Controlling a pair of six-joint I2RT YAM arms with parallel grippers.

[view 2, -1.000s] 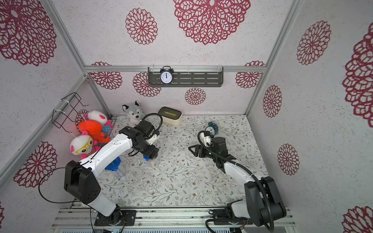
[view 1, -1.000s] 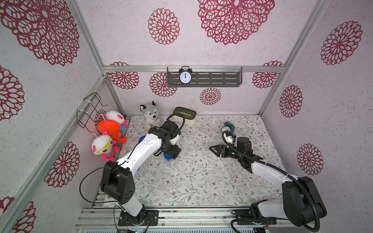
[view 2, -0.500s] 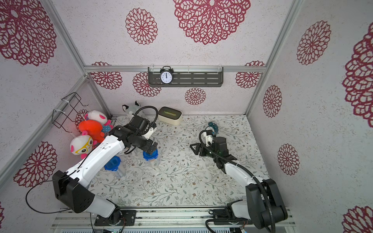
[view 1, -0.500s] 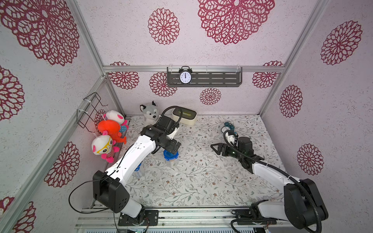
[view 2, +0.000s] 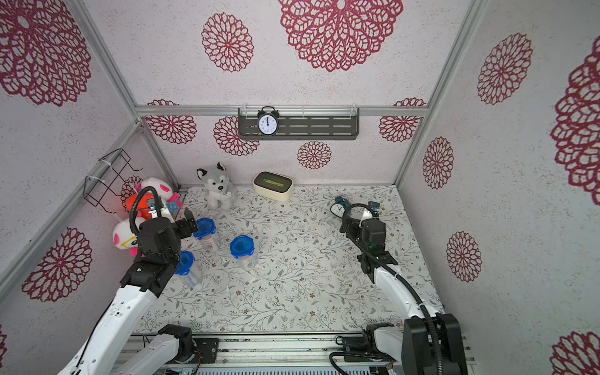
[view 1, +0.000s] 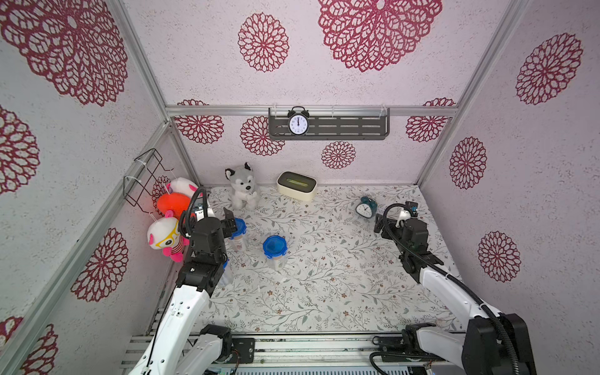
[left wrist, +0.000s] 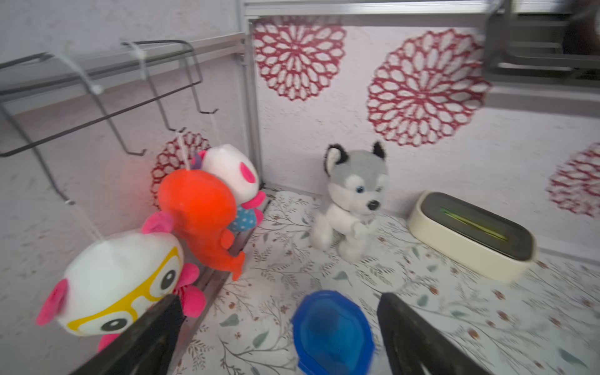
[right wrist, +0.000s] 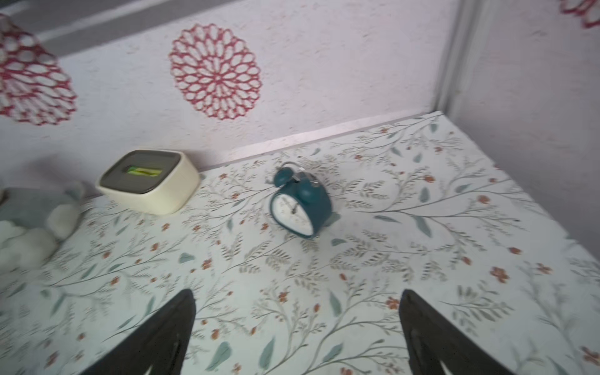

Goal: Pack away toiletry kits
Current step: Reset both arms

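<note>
On floral matting [view 1: 324, 276] stand round-lidded clear cups [view 1: 275, 258].

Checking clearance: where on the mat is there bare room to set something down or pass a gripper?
Free: the middle and front of the mat, between the three lidded cups and the right arm; also the strip between tissue box and teal clock. Crowded: the left side, cups close together by the left gripper and plush toys.
</note>
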